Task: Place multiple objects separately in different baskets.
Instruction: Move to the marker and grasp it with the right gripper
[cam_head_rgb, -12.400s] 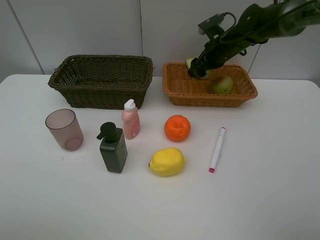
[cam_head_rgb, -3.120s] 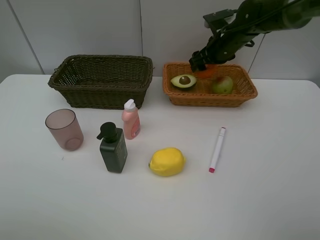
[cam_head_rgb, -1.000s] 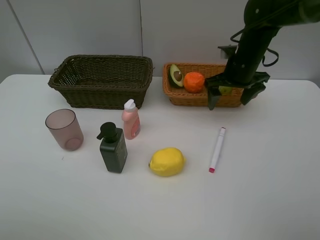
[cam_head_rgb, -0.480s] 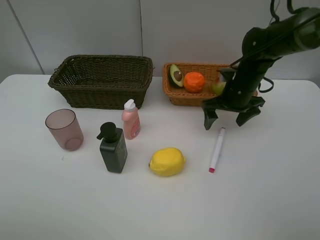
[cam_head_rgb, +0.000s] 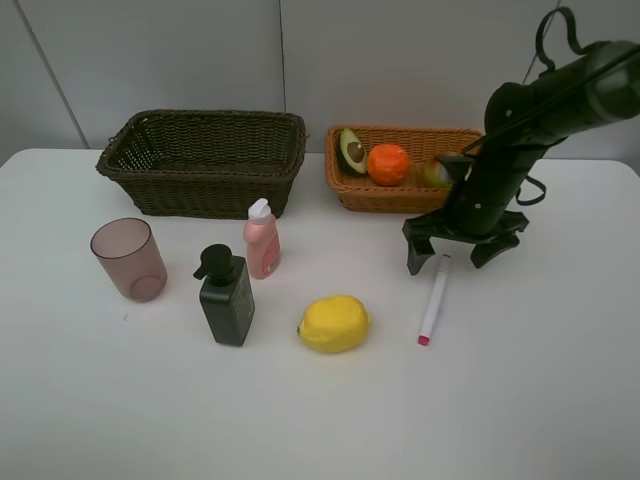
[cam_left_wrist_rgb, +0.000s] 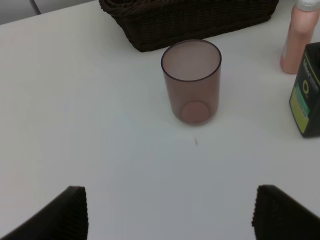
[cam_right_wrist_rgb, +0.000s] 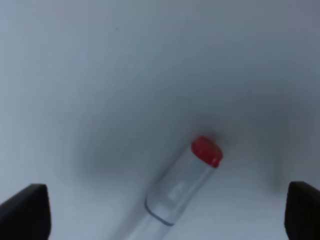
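Table (cam_head_rgb: 520, 400): white, smooth, matt, with only a soft sheen.
Dark basket (cam_head_rgb: 200, 190): woven wicker, dark brown-green, rough and ridged, dull.
Light basket (cam_head_rgb: 385, 197): woven wicker, orange-tan, rough weave, slightly shinier.
Cup (cam_left_wrist_rgb: 191, 80): see-through pinkish plastic, smooth, with a thicker base.
Pump bottle (cam_head_rgb: 227, 300): dark green plastic, smooth, low gloss, with a printed label.
Small bottle (cam_head_rgb: 262, 243): pink plastic, smooth, with a white cap.
Lemon (cam_head_rgb: 334, 323): yellow, finely dimpled skin, faint shine.
Orange (cam_head_rgb: 388, 164): pitted peel, matt.
Avocado half (cam_head_rgb: 351, 151): pale smooth flesh, dark glossy pit.
Marker (cam_right_wrist_rgb: 182, 187): white smooth plastic barrel, glossy, with a red-pink end.
Left gripper (cam_left_wrist_rgb: 169, 215) fingers (cam_left_wrist_rgb: 67, 215): black, matt, finely ribbed.
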